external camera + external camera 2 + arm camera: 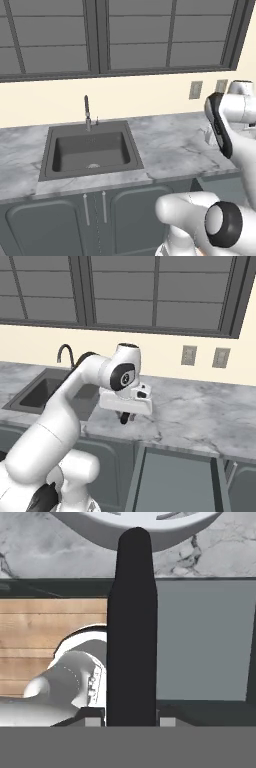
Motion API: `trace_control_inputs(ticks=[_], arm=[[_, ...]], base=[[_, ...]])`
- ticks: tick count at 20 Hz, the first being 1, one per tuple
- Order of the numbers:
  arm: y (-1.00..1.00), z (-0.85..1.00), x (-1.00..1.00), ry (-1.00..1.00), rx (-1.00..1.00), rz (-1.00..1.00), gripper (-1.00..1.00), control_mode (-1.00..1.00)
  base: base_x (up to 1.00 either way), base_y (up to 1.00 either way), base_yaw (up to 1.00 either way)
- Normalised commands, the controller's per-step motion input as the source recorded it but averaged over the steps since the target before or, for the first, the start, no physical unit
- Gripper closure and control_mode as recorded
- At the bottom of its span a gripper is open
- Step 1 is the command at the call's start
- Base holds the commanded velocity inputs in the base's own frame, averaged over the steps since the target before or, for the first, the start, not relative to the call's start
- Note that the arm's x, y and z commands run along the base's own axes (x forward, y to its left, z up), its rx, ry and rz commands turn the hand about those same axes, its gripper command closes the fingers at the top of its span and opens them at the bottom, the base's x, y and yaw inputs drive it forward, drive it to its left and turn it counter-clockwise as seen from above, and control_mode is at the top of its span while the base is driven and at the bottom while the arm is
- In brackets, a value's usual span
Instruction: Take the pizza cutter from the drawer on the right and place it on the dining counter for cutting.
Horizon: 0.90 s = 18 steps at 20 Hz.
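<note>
Here, one cutter (131, 627) is clamped by the gripper (125, 417) over the worktop (200, 411) edge, above one open drawer (175, 481).

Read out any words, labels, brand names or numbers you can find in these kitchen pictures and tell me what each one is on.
None: no readable text in any view.
The two wall plates above the marble worktop are blank.
The sink, faucet, window and open drawer carry no markings.
The pizza cutter held in the tool has a plain black handle.
</note>
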Motion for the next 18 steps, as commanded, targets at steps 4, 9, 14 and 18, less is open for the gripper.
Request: trace_control_inputs(ticks=[4,9,14,18], arm=[[1.00,0.06,0.12,0.00,-0.10,-0.13,1.00,-1.00],[0.95,0.13,0.30,0.02,-0.14,-0.14,1.00,-1.00],[0.77,0.22,0.44,0.08,-0.08,-0.16,1.00,-1.00],[0.10,0.00,0.35,0.07,-0.01,-0.11,1.00,-1.00]], base=[[0.00,0.00,0.00],[0.00,0.00,0.00],[0.00,0.00,0.00],[0.00,0.00,0.00]])
